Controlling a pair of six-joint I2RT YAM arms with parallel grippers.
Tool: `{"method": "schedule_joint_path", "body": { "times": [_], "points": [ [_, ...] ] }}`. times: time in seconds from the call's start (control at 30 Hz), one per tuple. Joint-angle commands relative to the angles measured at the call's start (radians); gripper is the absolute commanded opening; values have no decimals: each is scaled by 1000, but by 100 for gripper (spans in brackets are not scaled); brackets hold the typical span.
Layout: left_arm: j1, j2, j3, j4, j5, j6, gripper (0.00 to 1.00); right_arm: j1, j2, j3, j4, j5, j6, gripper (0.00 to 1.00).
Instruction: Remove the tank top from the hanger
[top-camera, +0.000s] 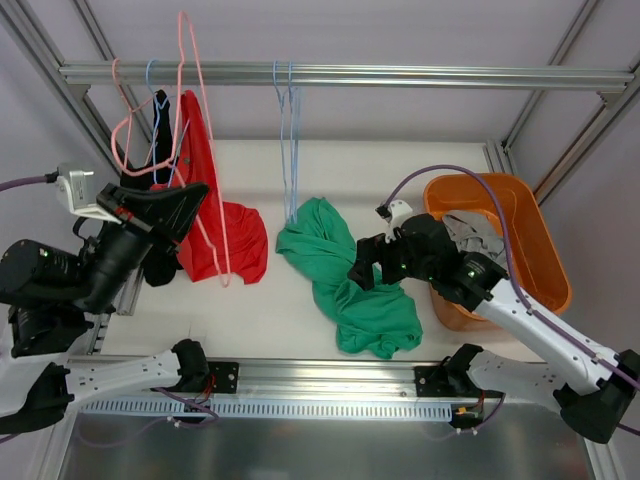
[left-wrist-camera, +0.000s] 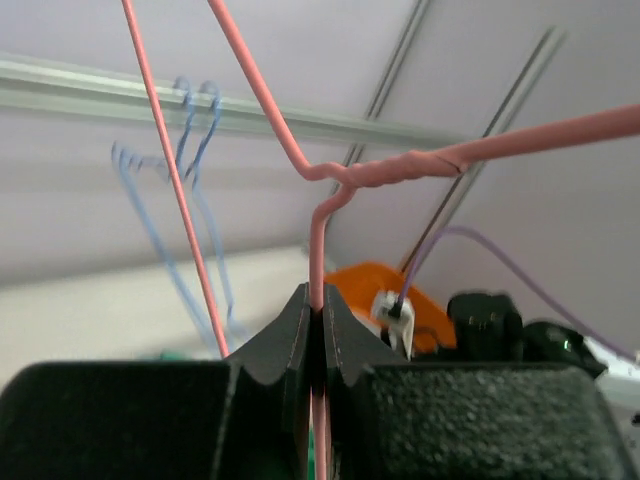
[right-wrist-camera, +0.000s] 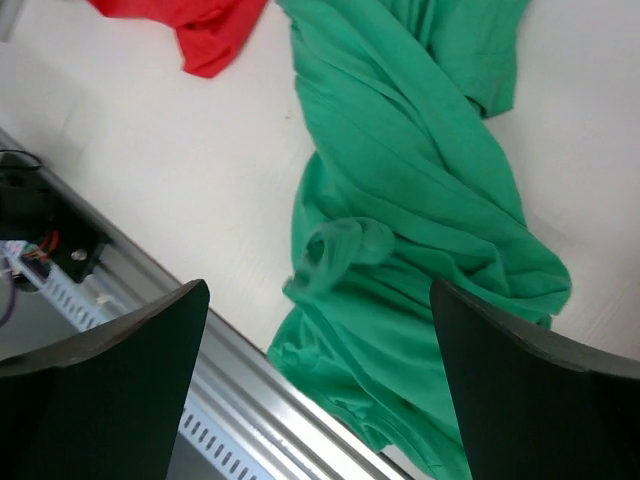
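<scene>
Red cloth is seen at 9 o'clock on the table (top-camera: 260, 320). It is slumped in a soft heap, and one thin end seems hooked on a blue hanger. The pink hanger wire is pinched tight by the left gripper (left-wrist-camera: 317, 310). Nothing is held by the wide-spread right gripper (right-wrist-camera: 315, 300), which is over a green shirt (right-wrist-camera: 420, 170), likely the tank top, at 3 o'clock from the red cloth. The hanger should be moved back to the rail, now that it is empty.
</scene>
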Motion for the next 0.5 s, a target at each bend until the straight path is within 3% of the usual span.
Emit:
{"method": "schedule_joint_path", "body": {
  "times": [0.0, 0.13, 0.33, 0.4, 0.47],
  "points": [
    [0, -76, -80, -330, -130, -191, 0, 7, 5, 9, 84, 130, 2, 99],
    [0, -76, -61, -488, -142, -268, 0, -18, 0, 38, 63, 167, -19, 99],
    [2, 127, -9, -608, -156, -340, 0, -28, -10, 53, 43, 170, -24, 99],
    [58, 169, 6, -617, -118, -343, 0, -27, -21, 46, 38, 165, -22, 100],
    [167, 223, 25, -626, 17, -335, 0, -29, -32, 41, 30, 165, -22, 99]
  ]
}}
